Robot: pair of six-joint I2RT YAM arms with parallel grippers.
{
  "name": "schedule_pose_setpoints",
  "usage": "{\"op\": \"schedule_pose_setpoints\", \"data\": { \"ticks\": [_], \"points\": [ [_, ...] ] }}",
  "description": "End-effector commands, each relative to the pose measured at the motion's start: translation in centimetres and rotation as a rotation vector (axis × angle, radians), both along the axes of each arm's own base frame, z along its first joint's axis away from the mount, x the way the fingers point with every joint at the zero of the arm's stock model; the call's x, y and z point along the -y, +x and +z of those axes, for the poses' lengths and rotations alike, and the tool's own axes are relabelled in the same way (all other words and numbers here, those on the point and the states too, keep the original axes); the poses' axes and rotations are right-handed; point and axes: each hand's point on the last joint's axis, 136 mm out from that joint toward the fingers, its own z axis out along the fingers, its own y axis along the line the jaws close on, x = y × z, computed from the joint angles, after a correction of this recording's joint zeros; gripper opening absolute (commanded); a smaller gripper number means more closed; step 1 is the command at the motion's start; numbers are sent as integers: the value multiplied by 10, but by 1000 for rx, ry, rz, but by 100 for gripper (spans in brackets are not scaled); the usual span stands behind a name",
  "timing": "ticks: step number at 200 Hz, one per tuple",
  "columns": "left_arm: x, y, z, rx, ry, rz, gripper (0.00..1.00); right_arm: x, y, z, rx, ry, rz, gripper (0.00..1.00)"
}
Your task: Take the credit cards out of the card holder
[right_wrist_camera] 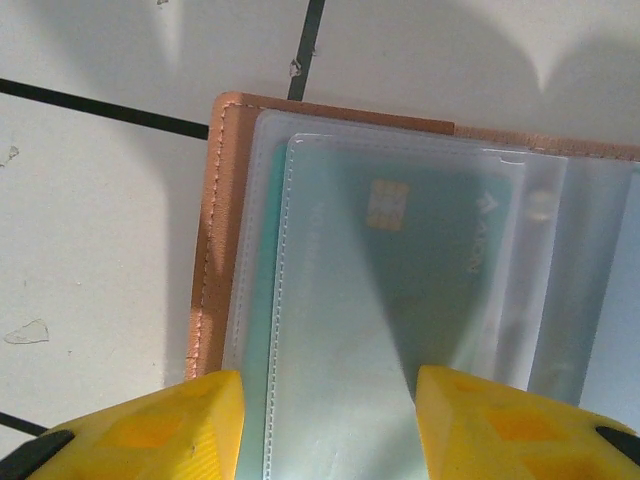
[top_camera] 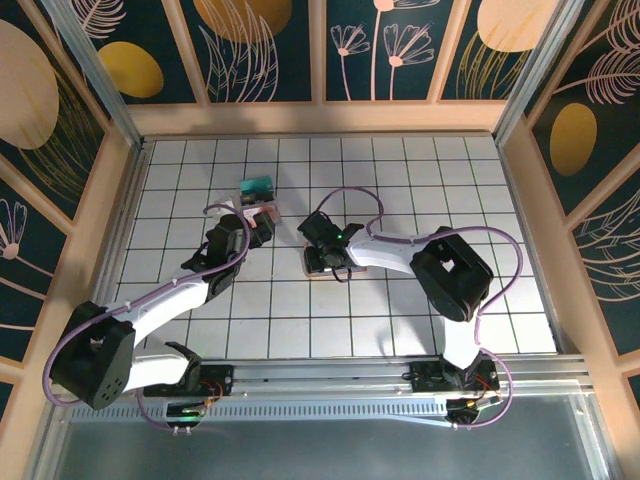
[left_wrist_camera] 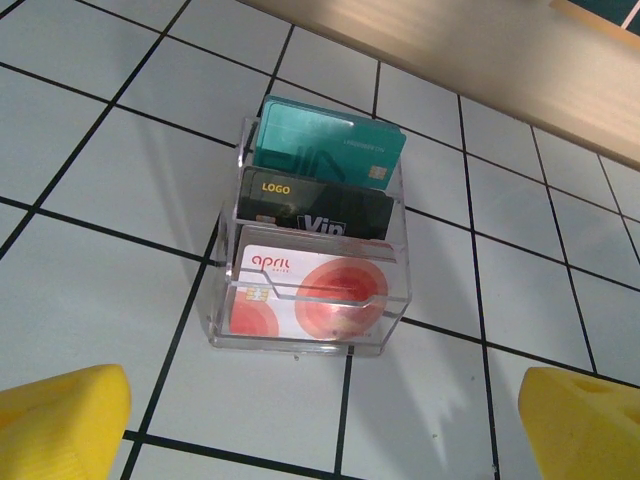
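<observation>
Near the middle of the tiled table (top_camera: pixel 330 330), the card holder (right_wrist_camera: pixel 212 250) lay open under the right gripper (right_wrist_camera: pixel 330 425), whose yellow fingers stood apart, gripping nothing. A teal credit card (right_wrist_camera: pixel 420 270) sat inside a cloudy sleeve; it looked light, stiff and slick, and the soft sleeve would likely buckle, so the card's end at the sleeve's mouth seemed the place to pinch. The left gripper (left_wrist_camera: pixel 320 425) hung wide open before a clear stand (left_wrist_camera: pixel 222 300), with free tiles all around.

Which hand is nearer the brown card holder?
Right. The right hand hangs directly over the open card holder, fingers straddling its clear sleeve. The left hand is off to its left, facing the clear card stand.
</observation>
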Motion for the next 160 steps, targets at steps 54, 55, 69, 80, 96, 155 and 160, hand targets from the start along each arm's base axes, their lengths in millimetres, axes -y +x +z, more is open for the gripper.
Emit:
{"op": "schedule_pose_setpoints", "data": {
  "ticks": [54,55,69,80,96,155,160],
  "points": [
    [3,4,12,20,-11,1,99,5,-7,-7,-31,-6,-1,27],
    [3,4,12,20,-10,0,99,5,-7,-7,-29,-5,-2,27],
    [3,4,14,23,-7,-5,99,6,-2,0,-10,-3,-10,23],
    [3,3,16,28,-3,-7,99,7,2,5,9,-5,-16,22],
    [3,4,19,34,0,-14,99,10,8,14,41,-18,-31,22],
    [5,6,28,57,3,-25,99,36,18,25,114,-127,-103,29],
    [5,6,27,56,5,-26,99,37,18,26,116,-129,-106,31]
  ]
}}
